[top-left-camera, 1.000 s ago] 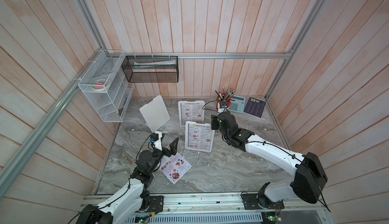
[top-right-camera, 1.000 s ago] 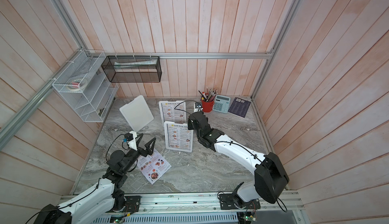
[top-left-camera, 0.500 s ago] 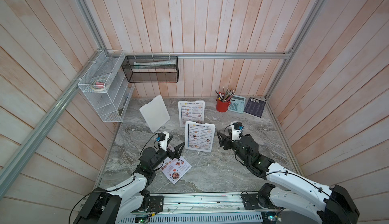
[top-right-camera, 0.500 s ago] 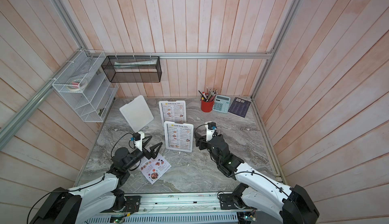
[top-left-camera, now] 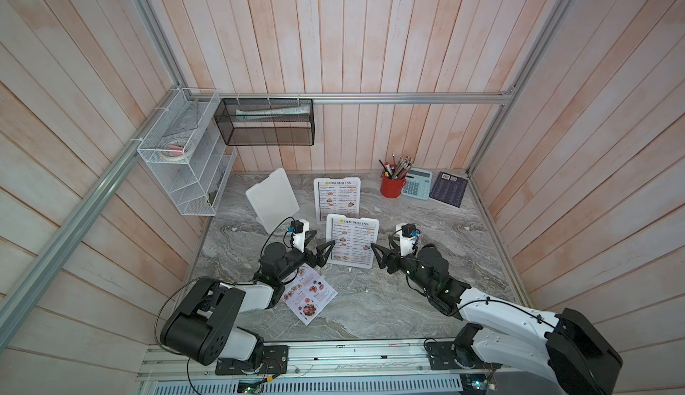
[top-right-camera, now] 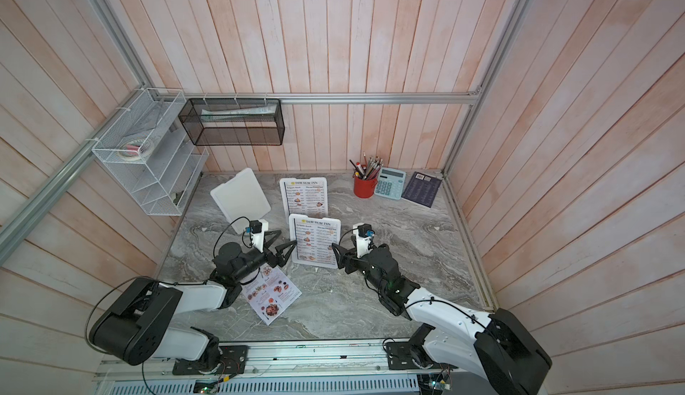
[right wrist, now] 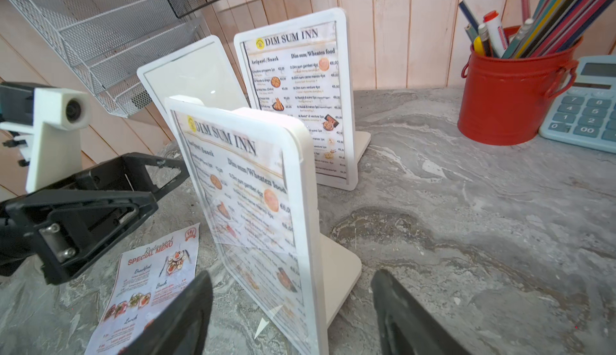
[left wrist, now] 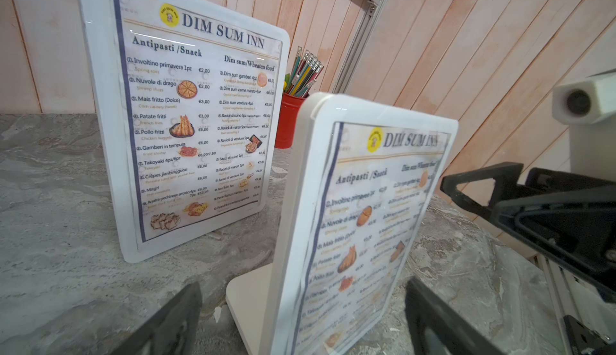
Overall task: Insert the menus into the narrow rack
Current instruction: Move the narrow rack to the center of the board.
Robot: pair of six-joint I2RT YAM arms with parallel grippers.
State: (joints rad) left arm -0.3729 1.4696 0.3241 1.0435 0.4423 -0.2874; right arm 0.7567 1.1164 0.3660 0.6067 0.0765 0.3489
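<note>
Two "DIM SUM INN" menus stand in white holders, the near one (top-left-camera: 352,239) (top-right-camera: 315,241) in front of the far one (top-left-camera: 336,198) (left wrist: 196,120). The colourful Special Menu (top-left-camera: 309,295) (right wrist: 150,286) lies flat under my left arm. My left gripper (top-left-camera: 323,243) (left wrist: 300,320) is open, straddling the near holder's left edge without touching it. My right gripper (top-left-camera: 381,248) (right wrist: 293,316) is open around that holder's right edge, its fingers (right wrist: 410,320) clear of it. The narrow black mesh rack (top-left-camera: 267,122) (top-right-camera: 233,122) hangs on the back wall with a paper inside.
An empty white holder (top-left-camera: 272,198) leans at the back left. A white wire shelf rack (top-left-camera: 181,167) hangs on the left wall. At the back right stand a red pencil cup (top-left-camera: 392,185), a calculator (top-left-camera: 417,183) and a dark purple booklet (top-left-camera: 448,189).
My right arm pulled back from near the far holder and pencil cup to the near holder's right side, and its jaws widened. My left gripper moved right to the near holder's left edge.
</note>
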